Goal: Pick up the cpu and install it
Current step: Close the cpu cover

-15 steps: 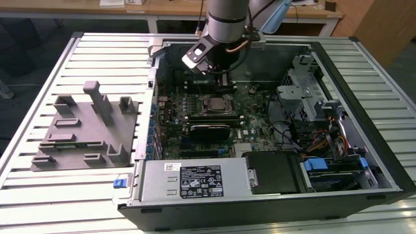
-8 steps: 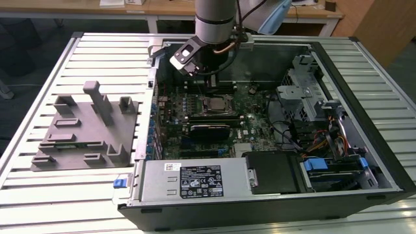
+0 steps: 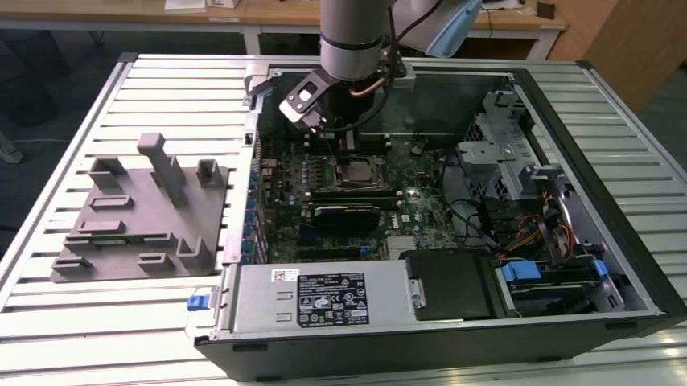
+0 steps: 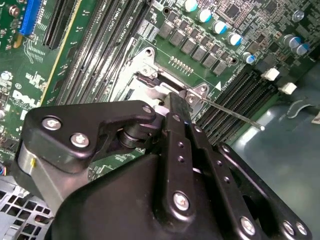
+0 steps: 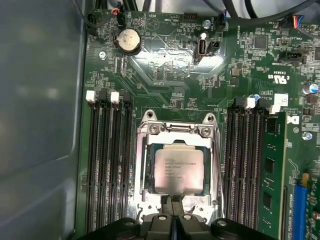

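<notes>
Slatted metal table [image 3: 96, 322] carries an open computer case [image 3: 429, 342]. A grey plastic block [image 3: 140, 221] stands outside the case, well apart from the jaws. The gripper [image 5: 173, 204] hangs low over the green board [image 5: 165, 75], its jaws together with nothing between them. The cpu [image 5: 178, 171] lies flat inside the metal socket frame [image 5: 177, 129], just ahead of the jaw tips. Long black memory slots [image 5: 107, 165] run on both sides of the jaws.
</notes>
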You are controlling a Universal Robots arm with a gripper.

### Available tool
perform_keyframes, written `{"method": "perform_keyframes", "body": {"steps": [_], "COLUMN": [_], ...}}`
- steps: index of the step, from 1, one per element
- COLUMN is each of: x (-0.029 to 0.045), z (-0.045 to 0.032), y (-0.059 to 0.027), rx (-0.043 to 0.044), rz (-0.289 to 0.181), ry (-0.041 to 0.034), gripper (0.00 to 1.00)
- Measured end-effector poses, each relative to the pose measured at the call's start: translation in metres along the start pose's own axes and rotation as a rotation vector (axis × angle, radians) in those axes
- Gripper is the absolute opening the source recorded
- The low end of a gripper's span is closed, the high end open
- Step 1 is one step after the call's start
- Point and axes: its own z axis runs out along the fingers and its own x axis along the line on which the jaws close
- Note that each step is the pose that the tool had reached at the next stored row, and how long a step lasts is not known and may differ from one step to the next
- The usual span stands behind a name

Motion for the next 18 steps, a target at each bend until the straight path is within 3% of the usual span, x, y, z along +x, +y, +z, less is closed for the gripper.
{"method": "perform_keyframes", "body": {"steps": [7, 18], "x": [0.0, 0.0001], "z": [0.0086, 0.0129], "y": [0.0, 0.0], "rx": [0.0001, 0.0002], "rz": [0.0, 0.0], "ry": [-0.0001, -0.0003], "gripper": [0.11, 0.11]}}
